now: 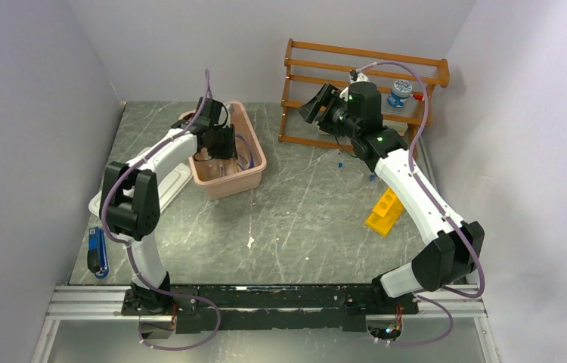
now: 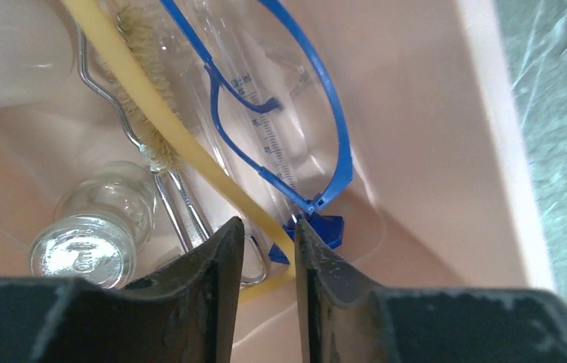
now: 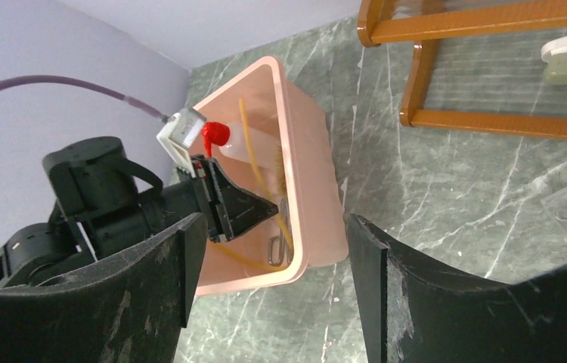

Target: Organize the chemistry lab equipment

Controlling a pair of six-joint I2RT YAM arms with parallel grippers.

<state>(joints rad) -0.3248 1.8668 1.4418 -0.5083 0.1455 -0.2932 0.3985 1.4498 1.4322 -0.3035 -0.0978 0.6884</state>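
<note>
At the left, our left gripper [image 2: 267, 227] reaches into the pink bin [image 2: 432, 151]. Its jaws are drawn near together and the amber rubber tubing [image 2: 190, 144] runs through the gap; we cannot tell whether they pinch it. The small glass [image 2: 95, 231], the blue-framed clear goggles [image 2: 288, 83] and the red-capped clear wash bottle [image 3: 243, 147] also lie in the bin. Further right, the yellow holed rack [image 1: 384, 212] lies on the table [image 1: 295, 219]. Our right gripper [image 3: 271, 227] hangs wide open and empty, near the wooden rack [image 1: 364, 60] at the far right.
</note>
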